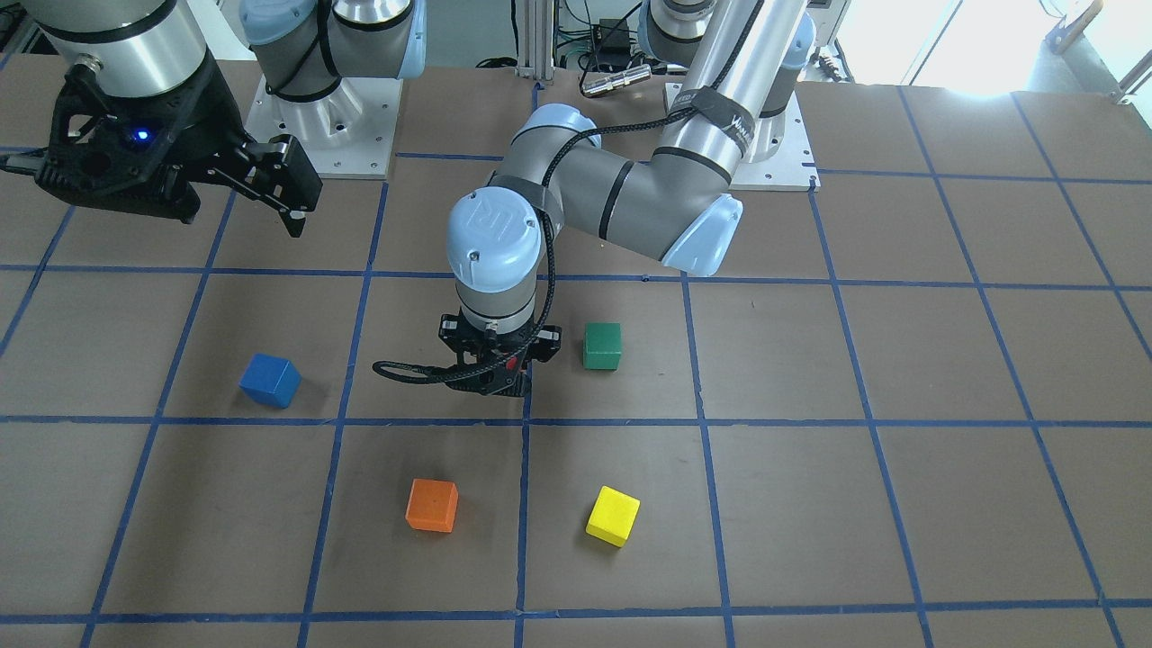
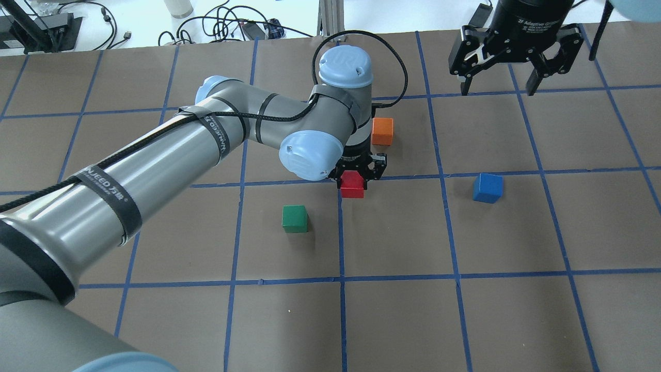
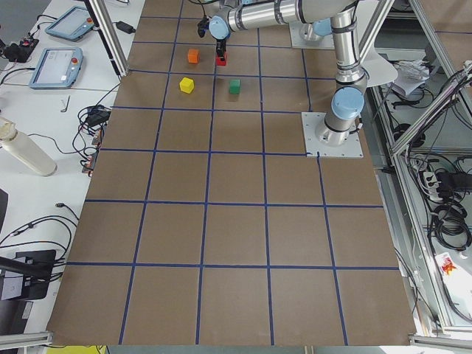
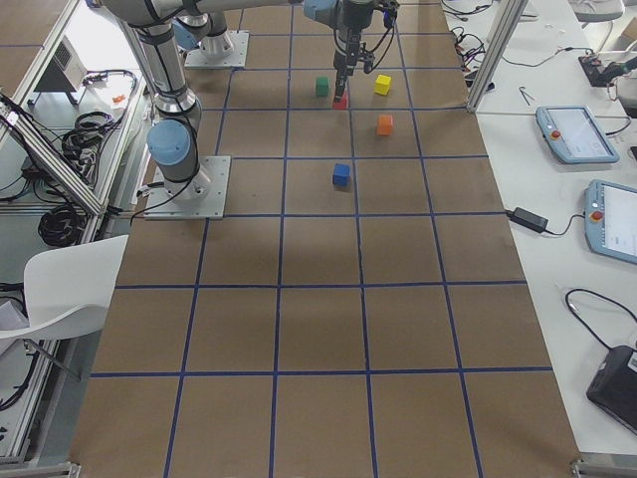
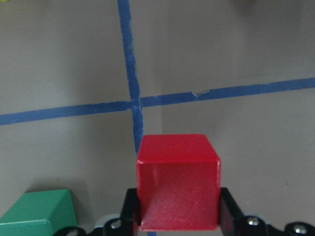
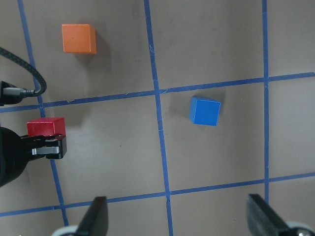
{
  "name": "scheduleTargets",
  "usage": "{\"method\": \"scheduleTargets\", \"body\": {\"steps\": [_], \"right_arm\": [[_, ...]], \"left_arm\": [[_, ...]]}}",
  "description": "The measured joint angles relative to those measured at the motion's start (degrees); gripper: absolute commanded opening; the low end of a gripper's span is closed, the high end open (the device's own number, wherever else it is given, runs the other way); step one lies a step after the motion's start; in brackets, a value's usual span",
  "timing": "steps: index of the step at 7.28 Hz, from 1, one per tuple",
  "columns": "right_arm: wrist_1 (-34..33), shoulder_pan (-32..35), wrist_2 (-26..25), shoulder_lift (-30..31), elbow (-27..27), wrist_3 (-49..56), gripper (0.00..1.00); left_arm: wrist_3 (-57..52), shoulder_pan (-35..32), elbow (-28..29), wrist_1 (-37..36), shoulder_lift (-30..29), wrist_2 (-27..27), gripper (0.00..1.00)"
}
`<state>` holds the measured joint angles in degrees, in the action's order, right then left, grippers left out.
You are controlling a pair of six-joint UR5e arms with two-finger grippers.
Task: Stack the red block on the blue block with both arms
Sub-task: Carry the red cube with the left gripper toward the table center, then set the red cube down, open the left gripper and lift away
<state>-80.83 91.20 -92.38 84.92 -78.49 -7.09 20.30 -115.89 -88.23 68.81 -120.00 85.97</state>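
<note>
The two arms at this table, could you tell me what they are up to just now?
The left gripper is above the table and closed on the red block, which sits between its fingers; it is already lifted. The blue block lies apart with nothing on it. The right gripper hangs open, above and beyond it. The green block, orange block and yellow block lie untouched.

The light-blue wrist cap (image 1: 498, 229) of the left arm (image 2: 155, 170) bears a "UR" logo, its black straps (image 2: 109, 189) read roughly "NJEED", and the right claw (image 2: 497, 92) housing shows "Adaptive Gripper".
</note>
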Motion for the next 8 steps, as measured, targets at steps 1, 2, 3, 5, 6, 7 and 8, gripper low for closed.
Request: {"method": "scheduleTargets", "body": {"steps": [1, 2, 3, 5, 6, 7, 8], "right_arm": [[-0.04, 0.04, -0.02, 0.0, 0.02, -0.02, 1.0], [-0.06, 0.08, -0.01, 0.0, 0.03, -0.02, 1.0], [-0.07, 0.1, 0.0, -0.01, 0.06, -0.03, 1.0], [-0.09, 0.13, 0.03, 0.0, -0.09, -0.18, 1.0], [-0.06, 0.24, 0.13, 0.03, -0.32, -0.53, 1.0], [-0.04, 0.43, 0.37, 0.01, -0.83, -0.9, 1.0], [-0.24, 1.05, 0.67, -0.07, -2.3, -1.02, 1.0]], "left_arm": [[0.65, -0.49, 0.04, -0.17, -1.14, 0.05, 0.62], [0.92, -0.75, 0.04, -0.23, -1.8, 0.05, 1.0], [1.01, -0.85, 0.04, -0.2, -1.88, -0.07, 1.0], [0.64, -0.49, 0.49, 1.22, 0.18, -0.21, 1.0], [-0.22, 0.44, 1.17, 3.4, 2.08, 0.02, 1.0], [-1.74, 2.69, 1.89, 5.92, 4.56, 0.15, 1.0], [-4.96, 6.47, 2.39, 8.92, 7.94, 0.2, 1.0]]}}
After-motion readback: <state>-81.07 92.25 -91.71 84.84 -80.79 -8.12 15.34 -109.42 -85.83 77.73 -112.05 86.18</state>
